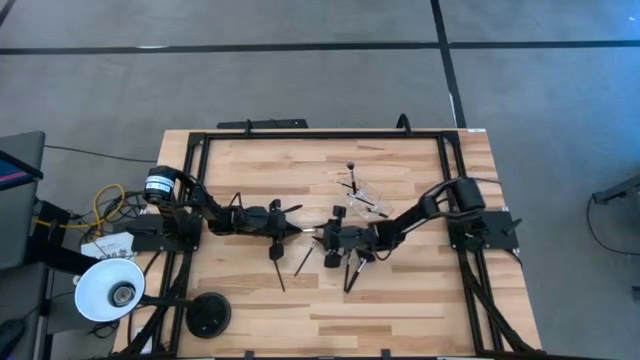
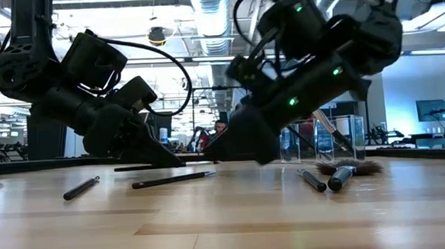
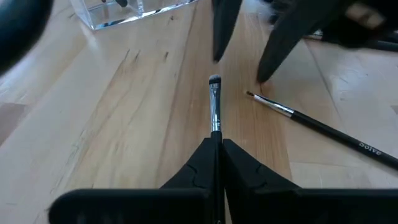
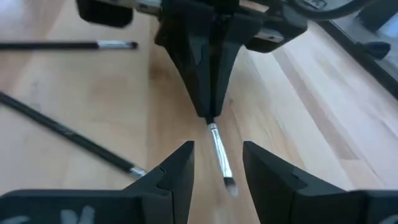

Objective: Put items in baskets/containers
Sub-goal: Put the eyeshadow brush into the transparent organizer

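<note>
The small brush (image 3: 215, 102) sticks out, bristles forward, from the left end effector (image 3: 219, 146), whose fingers are pressed together on its handle just above the counter (image 1: 400, 290); its tip reaches into the gap of the right end effector (image 4: 217, 165), whose fingers are spread on either side of it. If this is a hand-over, the right fingers could close on the bristles instead of the ferrule, or the left could let go too soon, dropping the brush among the loose brushes (image 1: 305, 262). The clear cup (image 1: 362, 196) stands farther back, toward the right arm's side.
</note>
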{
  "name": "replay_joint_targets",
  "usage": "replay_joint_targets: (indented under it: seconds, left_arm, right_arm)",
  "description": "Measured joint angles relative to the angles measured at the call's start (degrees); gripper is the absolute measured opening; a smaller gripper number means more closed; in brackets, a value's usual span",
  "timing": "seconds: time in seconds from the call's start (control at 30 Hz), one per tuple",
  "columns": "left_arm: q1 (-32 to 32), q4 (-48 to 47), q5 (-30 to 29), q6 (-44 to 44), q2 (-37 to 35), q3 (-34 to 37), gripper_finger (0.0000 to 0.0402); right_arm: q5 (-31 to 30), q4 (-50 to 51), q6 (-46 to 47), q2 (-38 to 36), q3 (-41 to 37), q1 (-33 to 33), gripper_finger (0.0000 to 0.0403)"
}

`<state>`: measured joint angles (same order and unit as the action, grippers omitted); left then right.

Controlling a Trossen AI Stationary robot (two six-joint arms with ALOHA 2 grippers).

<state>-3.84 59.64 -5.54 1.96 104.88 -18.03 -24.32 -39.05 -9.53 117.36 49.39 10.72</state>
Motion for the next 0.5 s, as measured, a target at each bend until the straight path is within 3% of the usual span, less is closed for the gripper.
replay_joint_targets:
  seconds: [0.1,0.3,0.5]
  left_arm:
    - [0.00,-0.02,0.00,0.01,-0.02,-0.02,0.0014]
    - [-0.02,-0.02,-0.03,0.01,-0.08,-0.08,0.0013]
    - [-0.02,-0.02,0.09,0.02,-0.09,-0.10,0.0013]
  right_arm:
    - [-2.92,0.37,-2.97,1.24,1.10,-0.14,0.0127]
    - [-2.53,2.20,-3.68,1.22,1.53,-1.49,0.0127]
    - [2.49,2.60,-1.65,1.22,1.53,-2.64,0.0127]
